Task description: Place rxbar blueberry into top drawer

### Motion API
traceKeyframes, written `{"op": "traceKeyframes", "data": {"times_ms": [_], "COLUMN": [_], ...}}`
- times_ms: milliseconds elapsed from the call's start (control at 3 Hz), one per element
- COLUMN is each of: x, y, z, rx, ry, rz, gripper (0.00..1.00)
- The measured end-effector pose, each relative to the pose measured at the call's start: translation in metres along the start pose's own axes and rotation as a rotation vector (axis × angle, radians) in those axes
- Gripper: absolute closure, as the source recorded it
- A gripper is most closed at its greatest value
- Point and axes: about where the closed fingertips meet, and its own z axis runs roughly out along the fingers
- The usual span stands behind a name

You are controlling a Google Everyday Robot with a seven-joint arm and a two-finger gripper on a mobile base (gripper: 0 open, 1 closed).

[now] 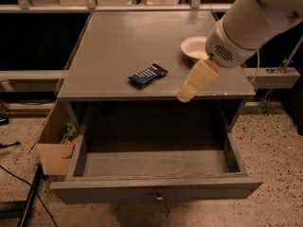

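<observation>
The rxbar blueberry [148, 75], a flat dark navy bar, lies on the grey table top [118, 46] near its front edge. The top drawer [156, 164] is pulled fully open below it and shows a bare inside. Its front panel carries a small round knob [159, 198]. My gripper [187, 94] hangs from the big white arm [246, 22] at the right. It sits over the table's front edge, a short way right of the bar and apart from it. Nothing shows in it.
A cream round bowl [195, 48] stands on the table at the back right, partly behind the arm. A tan cardboard box [54, 141] with something green inside stands against the table's left side. A black cable [19, 183] lies on the speckled floor.
</observation>
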Motion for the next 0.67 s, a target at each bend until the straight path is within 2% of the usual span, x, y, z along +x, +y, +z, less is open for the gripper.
{"op": "traceKeyframes", "data": {"times_ms": [667], "x": [-0.060], "y": [0.000], "z": [0.033], "rx": [-0.026], "ry": [-0.116], "rz": [0.087], "gripper": [0.00]}}
